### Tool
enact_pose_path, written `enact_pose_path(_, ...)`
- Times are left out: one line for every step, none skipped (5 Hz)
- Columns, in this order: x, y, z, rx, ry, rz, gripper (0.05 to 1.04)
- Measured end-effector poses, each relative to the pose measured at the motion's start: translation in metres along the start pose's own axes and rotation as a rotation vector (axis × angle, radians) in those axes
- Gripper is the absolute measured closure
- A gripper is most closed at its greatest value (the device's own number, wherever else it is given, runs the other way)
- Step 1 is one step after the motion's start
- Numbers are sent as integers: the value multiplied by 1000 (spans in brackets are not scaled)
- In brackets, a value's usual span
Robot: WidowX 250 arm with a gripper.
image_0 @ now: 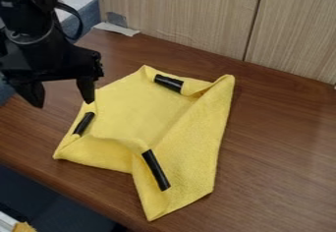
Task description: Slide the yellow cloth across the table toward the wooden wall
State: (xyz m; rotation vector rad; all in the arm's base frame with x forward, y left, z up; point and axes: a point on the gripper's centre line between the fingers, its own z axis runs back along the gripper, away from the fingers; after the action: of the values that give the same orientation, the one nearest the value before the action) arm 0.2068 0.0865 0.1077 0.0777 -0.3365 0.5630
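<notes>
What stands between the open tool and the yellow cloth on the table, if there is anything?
Nothing visible stands between the tool and the yellow cloth. In the picture one fingertip is at the cloth's edge, above the black strip at the picture's left; I cannot tell if it touches or how far from the cloth it is.

The cloth (128,111) lies on the bench (275,147), right of the end effector (64,103) and toward the camera. On it, one strip (84,123) lies nearest the end effector, another (169,83) farther right, a third (156,170) toward the camera.
</notes>
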Motion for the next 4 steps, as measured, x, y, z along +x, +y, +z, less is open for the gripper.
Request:
enact_pose_path(-3, -1, -3, -3, 16, 1, 83)
enact_pose_path(-10, -34, -18, -50, 74, -112, 83)
enact_pose_path(-15, -63, -32, -99, 89, -185, 83)
enact_pose_path(-23, -90, -44, -138, 113, -262, 83)
